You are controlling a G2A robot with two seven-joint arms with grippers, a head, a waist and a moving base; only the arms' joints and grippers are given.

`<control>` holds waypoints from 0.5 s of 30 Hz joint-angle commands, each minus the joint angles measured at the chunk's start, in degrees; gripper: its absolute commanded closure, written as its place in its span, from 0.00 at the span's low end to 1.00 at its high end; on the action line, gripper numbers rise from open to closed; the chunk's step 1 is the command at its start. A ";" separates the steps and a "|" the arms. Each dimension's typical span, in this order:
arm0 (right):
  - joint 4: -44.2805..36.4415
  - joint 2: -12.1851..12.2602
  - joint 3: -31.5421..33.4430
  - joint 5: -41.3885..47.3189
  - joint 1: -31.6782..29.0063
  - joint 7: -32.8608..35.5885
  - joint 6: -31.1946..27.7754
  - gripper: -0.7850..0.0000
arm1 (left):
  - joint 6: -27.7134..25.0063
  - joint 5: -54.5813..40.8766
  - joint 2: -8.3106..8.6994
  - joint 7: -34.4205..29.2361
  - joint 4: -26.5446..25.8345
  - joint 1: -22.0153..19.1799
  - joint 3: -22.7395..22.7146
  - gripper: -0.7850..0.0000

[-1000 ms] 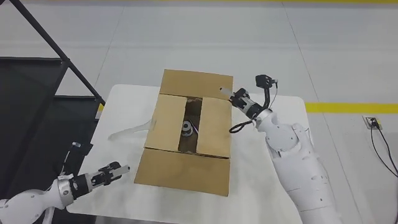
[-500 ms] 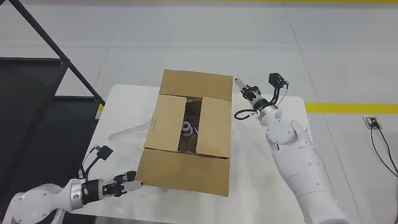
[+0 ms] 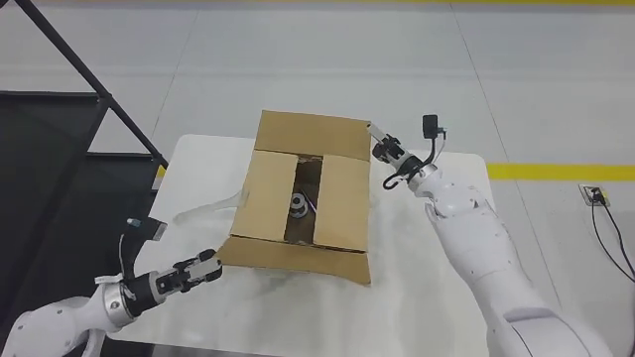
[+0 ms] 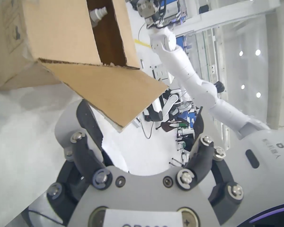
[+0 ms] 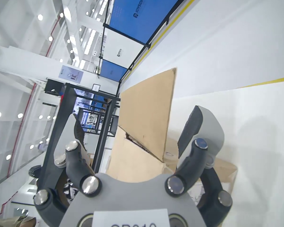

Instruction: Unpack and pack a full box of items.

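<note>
Cardboard box (image 3: 270, 193): we note L gripper (image 3: 205, 261) jaws spread, near-left corner between them; R gripper (image 3: 378, 141) jaws spread astride far-right corner.

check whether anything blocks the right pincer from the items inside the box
Yes. Two side flaps lie folded over the cardboard box, covering most of the opening; the items show through the narrow gap between them. The right pincer, open, sits at the box's far right corner, outside those flaps.
</note>
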 commanded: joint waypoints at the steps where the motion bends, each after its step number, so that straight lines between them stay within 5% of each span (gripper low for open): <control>1: 1.52 -0.09 0.31 1.93 0.85 2.36 -1.44 0.00 | 2.34 -1.51 -0.06 2.71 -0.67 -0.20 0.30 0.00; 15: 4.50 0.26 0.70 6.03 2.83 10.20 -5.48 0.00 | 8.05 -1.63 -0.30 14.65 -2.52 -2.07 3.65 0.00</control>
